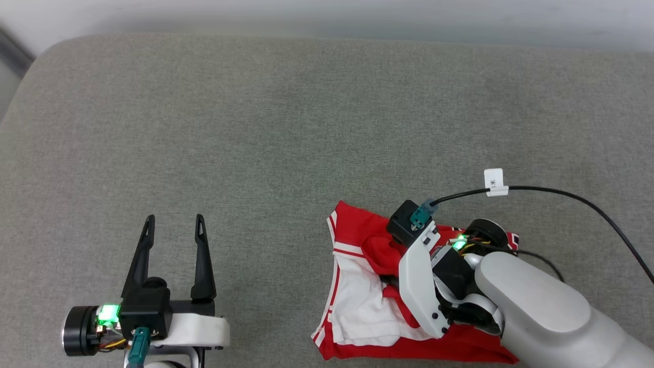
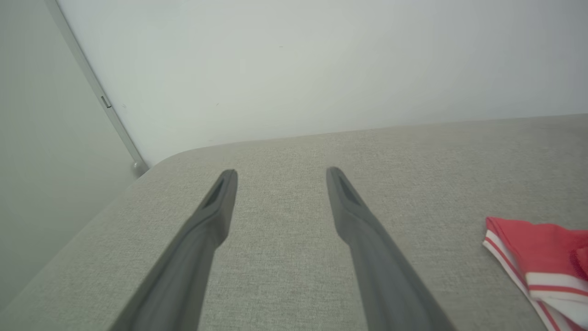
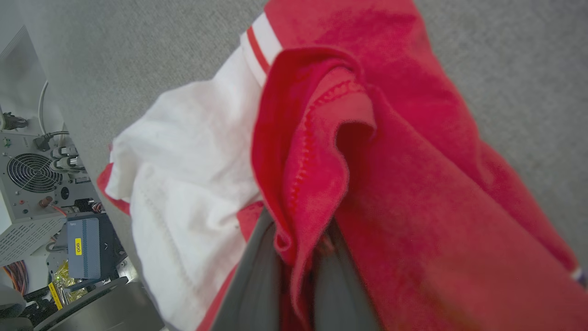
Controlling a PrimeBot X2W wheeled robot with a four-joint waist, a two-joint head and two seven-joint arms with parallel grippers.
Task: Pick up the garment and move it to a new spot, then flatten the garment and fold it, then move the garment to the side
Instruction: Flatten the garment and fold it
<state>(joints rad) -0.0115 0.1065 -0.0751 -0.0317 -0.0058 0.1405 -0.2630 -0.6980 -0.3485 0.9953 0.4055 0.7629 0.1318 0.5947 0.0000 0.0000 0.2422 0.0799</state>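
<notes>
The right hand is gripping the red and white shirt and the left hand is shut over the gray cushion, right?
No, the left hand is open over the gray cushion, as the left wrist view shows. The right hand does grip the shirt.

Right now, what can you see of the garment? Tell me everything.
The garment is soft red fabric with a white panel and red-white striped trim. It lies crumpled, not flat, on the grey cushion at the robot's near right. The right gripper is shut on a red fold with a stitched hem; the left gripper is open, apart from it.
</notes>
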